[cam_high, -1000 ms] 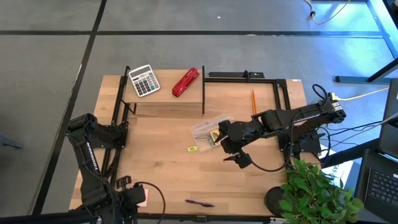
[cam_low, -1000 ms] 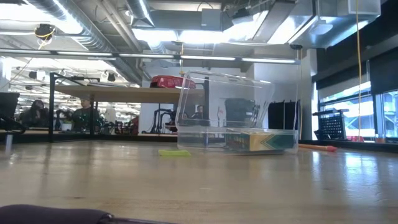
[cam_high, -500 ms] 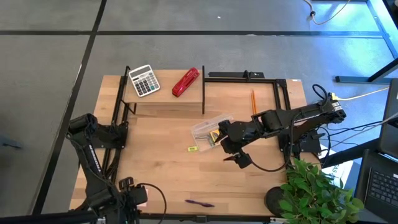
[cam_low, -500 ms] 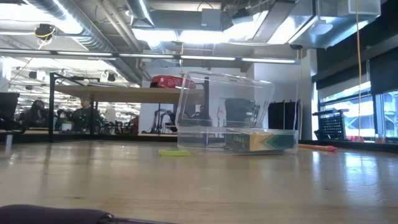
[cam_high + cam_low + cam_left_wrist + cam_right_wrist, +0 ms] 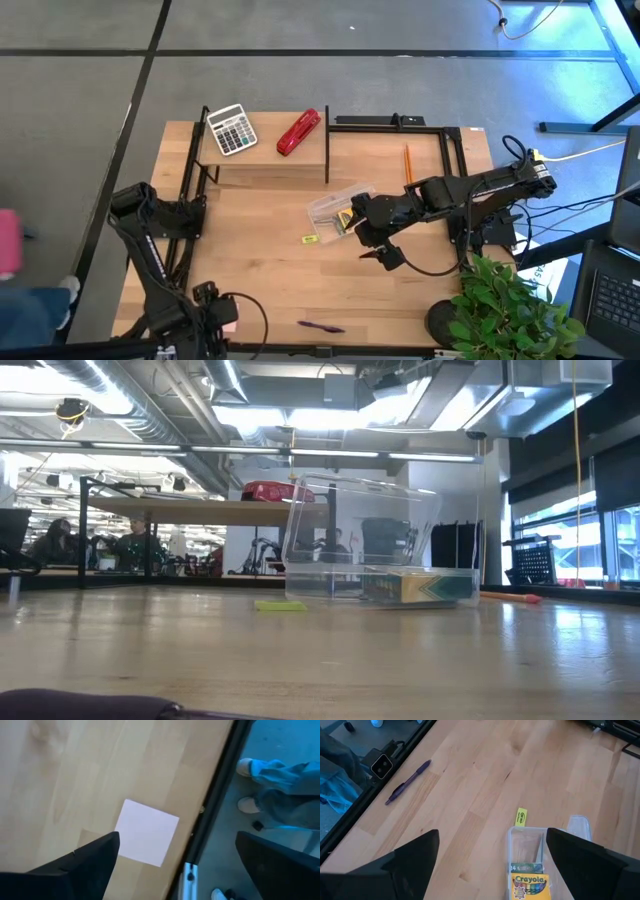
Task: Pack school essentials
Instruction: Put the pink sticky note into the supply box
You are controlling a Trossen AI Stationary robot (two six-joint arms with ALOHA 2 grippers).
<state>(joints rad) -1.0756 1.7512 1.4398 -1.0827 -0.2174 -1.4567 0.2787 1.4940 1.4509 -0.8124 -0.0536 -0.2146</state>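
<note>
Sticky-note pad [image 5: 146, 832], pink, lies flat at the bench's near left corner, directly ahead of my left fingers [image 5: 175, 857], which are spread wide over it. Purple pen [image 5: 320, 326] lies lengthwise along the near edge. My right fingers [image 5: 492, 857], spread, hover over the clear box [image 5: 335, 207] holding the crayon box [image 5: 529, 885].

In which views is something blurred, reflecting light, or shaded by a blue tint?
Low view: the dark purple pen at the bottom edge is an unfocused smear, and the clear plastic box mirrors the ceiling lights. High view: the right edge is tinted blue. Left wrist view: the pink square sticky-note pad looks washed out, nearly white.
</note>
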